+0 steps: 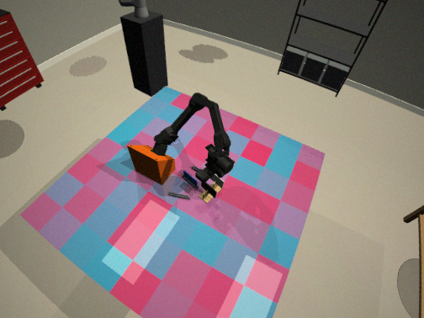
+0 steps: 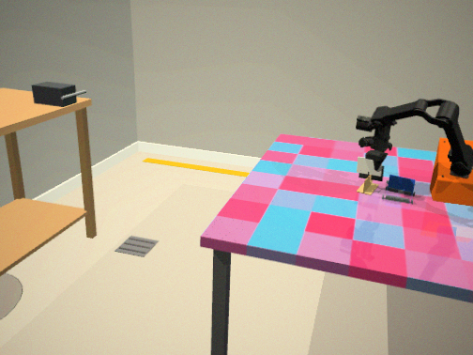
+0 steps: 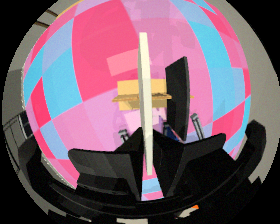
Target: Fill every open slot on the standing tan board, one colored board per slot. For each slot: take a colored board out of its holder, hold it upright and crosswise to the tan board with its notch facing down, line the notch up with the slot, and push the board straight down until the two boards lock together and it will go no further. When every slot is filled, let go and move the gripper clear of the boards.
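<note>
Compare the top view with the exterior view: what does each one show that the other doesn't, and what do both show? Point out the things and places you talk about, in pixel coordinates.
Only the top view: a red drawer cabinet (image 1: 18,62), a black shelf rack (image 1: 366,38) and a black pedestal (image 1: 145,54).

Only the exterior view: a yellow floor strip (image 2: 194,167), a slatted floor vent (image 2: 136,246) and a dark table leg (image 2: 221,300).

Both: the orange base block (image 1: 145,163) (image 2: 452,182), the blue board (image 1: 190,179) (image 2: 401,183) (image 3: 172,133) and the tan board (image 1: 206,197) (image 2: 367,186) (image 3: 130,98).
</note>
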`<state>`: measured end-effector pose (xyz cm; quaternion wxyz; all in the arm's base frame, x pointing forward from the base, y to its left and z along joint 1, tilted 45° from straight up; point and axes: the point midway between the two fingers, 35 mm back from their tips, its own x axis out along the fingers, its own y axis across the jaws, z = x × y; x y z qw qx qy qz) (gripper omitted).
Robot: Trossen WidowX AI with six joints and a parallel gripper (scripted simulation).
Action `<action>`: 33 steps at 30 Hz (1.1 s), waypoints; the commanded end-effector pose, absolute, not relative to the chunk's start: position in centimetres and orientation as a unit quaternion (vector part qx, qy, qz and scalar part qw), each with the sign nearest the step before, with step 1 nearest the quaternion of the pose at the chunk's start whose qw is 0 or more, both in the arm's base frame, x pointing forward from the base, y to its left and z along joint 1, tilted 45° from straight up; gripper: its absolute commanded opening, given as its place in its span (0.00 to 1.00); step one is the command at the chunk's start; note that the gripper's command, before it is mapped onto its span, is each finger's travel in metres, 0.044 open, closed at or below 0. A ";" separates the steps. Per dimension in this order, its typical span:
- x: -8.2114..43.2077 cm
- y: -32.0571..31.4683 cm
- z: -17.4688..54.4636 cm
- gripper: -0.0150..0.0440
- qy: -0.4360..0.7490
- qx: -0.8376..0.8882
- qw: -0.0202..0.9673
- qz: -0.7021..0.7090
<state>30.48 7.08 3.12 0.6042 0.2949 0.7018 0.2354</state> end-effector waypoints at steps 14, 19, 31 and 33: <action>30.4 7.8 2.5 0.25 0.701 0.299 0.603 0.235; 30.4 8.1 2.2 0.25 0.701 0.299 0.603 0.236; 30.3 8.8 1.5 0.25 0.701 0.299 0.603 0.236; 30.3 8.9 1.4 0.25 0.701 0.299 0.603 0.236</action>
